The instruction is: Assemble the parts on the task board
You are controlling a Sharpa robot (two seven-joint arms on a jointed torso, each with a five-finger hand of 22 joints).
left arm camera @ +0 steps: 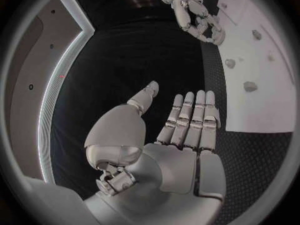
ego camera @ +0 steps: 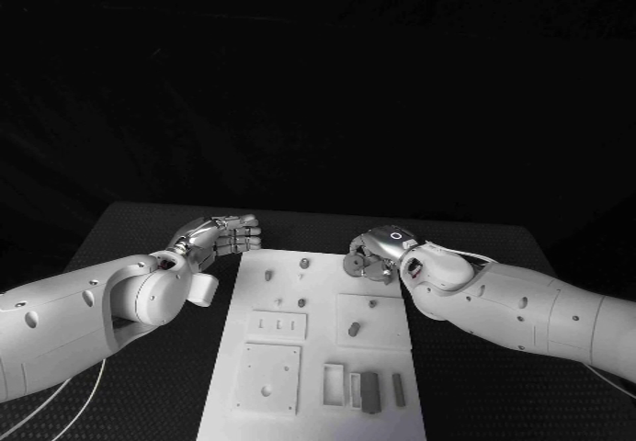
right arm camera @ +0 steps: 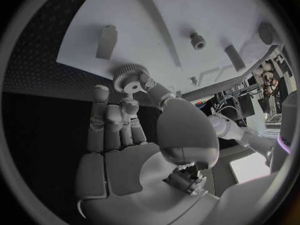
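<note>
While pinched in the right hand (right arm camera: 134,135), a toothed round gear (right arm camera: 129,80).

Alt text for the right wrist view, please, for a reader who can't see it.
The right robot hand pinches a small toothed gear at its fingertips, above the white task board. Several small grey parts stand on the board.

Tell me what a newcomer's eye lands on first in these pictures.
First the right robot hand at the far right corner of the white task board, pinching a small toothed gear between thumb and finger above the board. Next, the left robot hand beside the board's far left corner, over the black table, holding nothing, its fingers straight. Grey parts lie at the board's near edge.
</note>
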